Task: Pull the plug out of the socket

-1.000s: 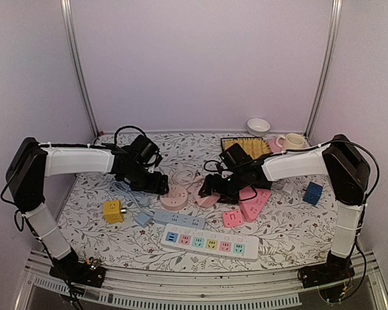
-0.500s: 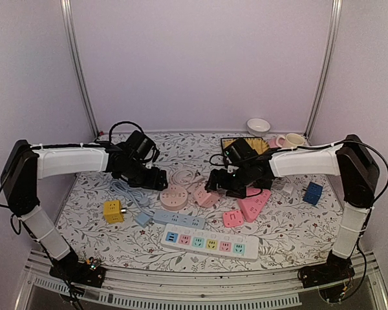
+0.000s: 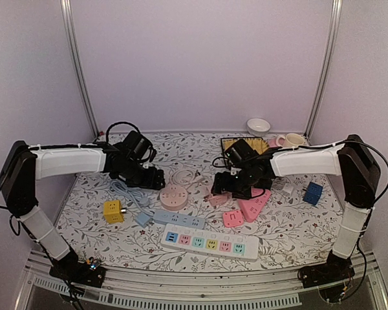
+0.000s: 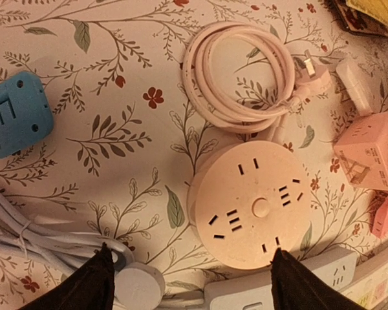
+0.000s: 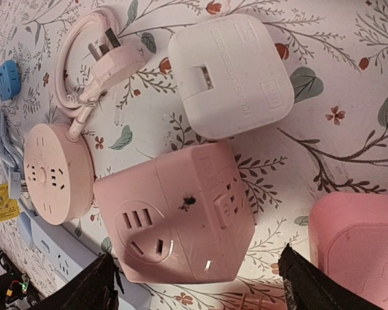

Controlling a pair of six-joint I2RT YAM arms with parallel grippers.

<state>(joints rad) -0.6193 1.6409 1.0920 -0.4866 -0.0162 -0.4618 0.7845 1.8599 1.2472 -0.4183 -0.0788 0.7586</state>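
The round pink socket (image 3: 174,196) (image 4: 255,203) lies flat on the flowered table, its slots bare and its cord coiled behind it. The plug, a pink cube adapter (image 3: 218,198) (image 5: 174,219), rests on the table to the socket's right, apart from it. My left gripper (image 3: 156,181) (image 4: 191,252) hovers open at the socket's near-left edge, one fingertip over its rim. My right gripper (image 3: 227,187) (image 5: 197,258) is open above the cube, its fingers either side and clear of it.
A white adapter (image 5: 229,74) sits just behind the cube and pink strips (image 3: 246,208) to its right. A blue strip (image 3: 179,219) and a multicolour strip (image 3: 210,243) lie in front. A yellow cube (image 3: 113,210), blue cube (image 3: 312,192), bowl (image 3: 258,126) and cups (image 3: 291,140) stand around.
The pink cube has moved right, away from the round socket, and now lies free on the table. Both grippers have drawn back a little from the middle.
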